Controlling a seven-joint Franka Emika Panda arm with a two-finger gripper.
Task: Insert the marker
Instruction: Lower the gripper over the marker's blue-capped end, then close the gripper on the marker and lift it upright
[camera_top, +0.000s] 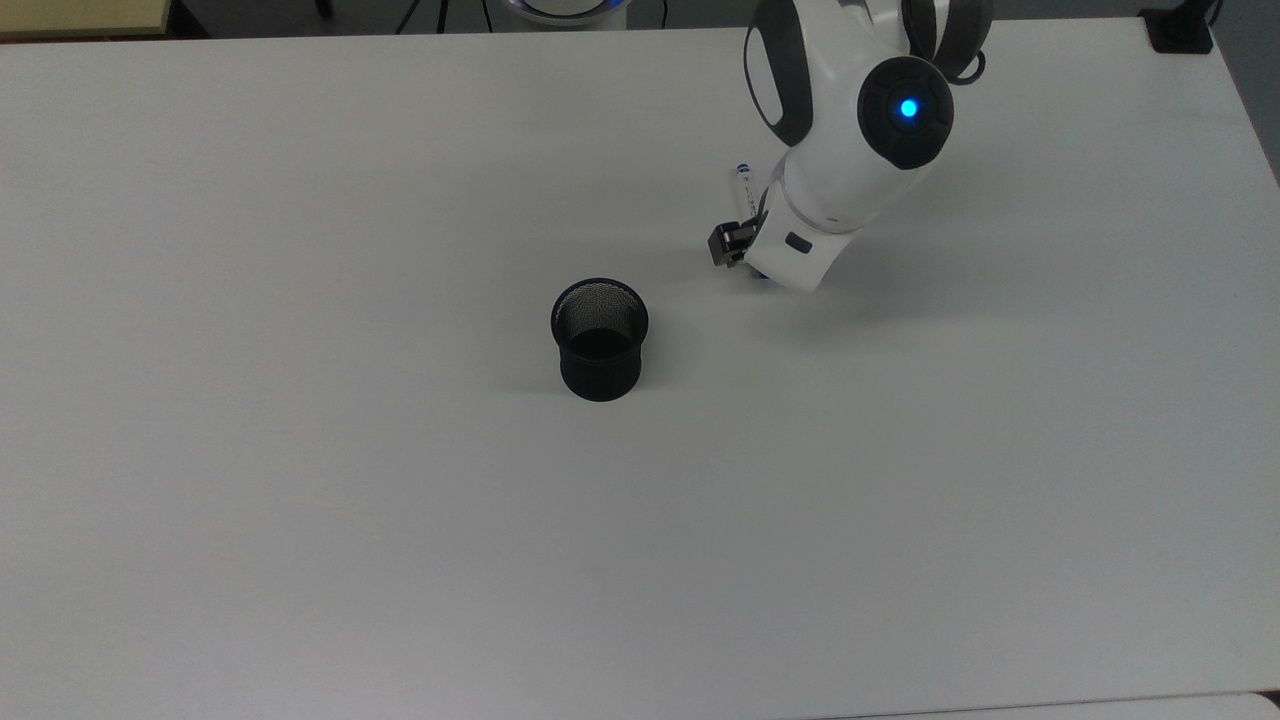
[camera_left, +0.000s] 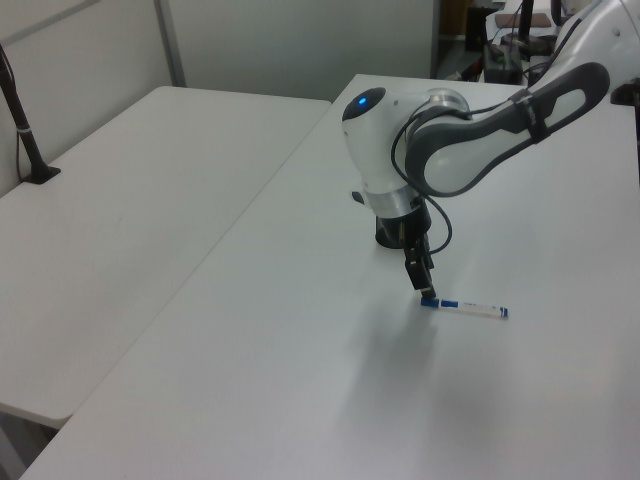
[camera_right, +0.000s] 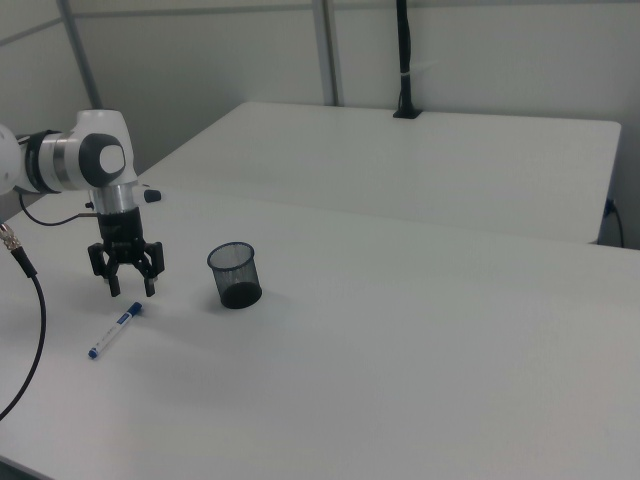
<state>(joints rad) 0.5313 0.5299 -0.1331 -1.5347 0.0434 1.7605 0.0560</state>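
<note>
White everywhere: a broad matte table (camera_top: 300, 550) under a white-and-grey arm with a lit blue dot on its joint, upper right of the top view. Black mesh cup (camera_top: 599, 339) standing upright just left of centre in the top view, open mouth up, nothing visible inside; at centre-left of the right view (camera_right: 234, 274) and mostly masked by the arm in the left view (camera_left: 390, 237).

Marker (camera_right: 115, 330) lying flat on the table at the lower left of the right view, white barrel, blue cap toward the cup, small blue tip at the far end. In the left view (camera_left: 470, 308) stretched out right of centre, blue label print on the barrel too small to read. In the top view just the tip end of the barrel (camera_top: 743, 186) poking out beside the arm, upper right of centre.

Gripper (camera_right: 131, 286) pointing straight down just above the cap end of the marker, fingers spread wide apart, grasping nothing, black fingertips (camera_right: 115, 288) clear of the barrel in the right view. In the left view (camera_left: 426, 293) almost at the blue cap. In the top view (camera_top: 740, 255) half tucked under the wrist. Marker well apart from the cup, off to the top view's right.

A second white table (camera_left: 130, 200) alongside, at the left of the left view, a black post clamped at its edge.
</note>
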